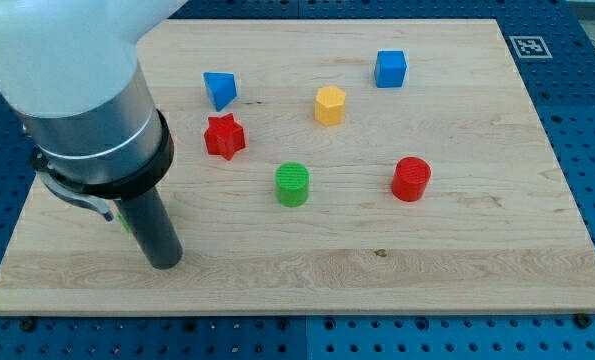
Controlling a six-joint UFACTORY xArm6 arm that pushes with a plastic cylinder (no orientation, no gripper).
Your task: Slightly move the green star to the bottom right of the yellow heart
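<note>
My tip (pixel 165 264) rests on the board at the view's lower left. A small sliver of green (pixel 124 218) shows at the left edge of the rod, just above the tip; most of this block is hidden by the rod and its shape cannot be made out. No yellow heart is in view; the arm's large body covers the board's upper left. A yellow hexagon-like block (pixel 329 104) sits above the centre, far to the right of my tip.
A red star (pixel 224 136) and a blue triangular block (pixel 220 89) lie up and to the right of my tip. A green cylinder (pixel 292 184), a red cylinder (pixel 411 179) and a blue cube (pixel 390 68) lie further right. The board's bottom edge (pixel 277 312) is close below my tip.
</note>
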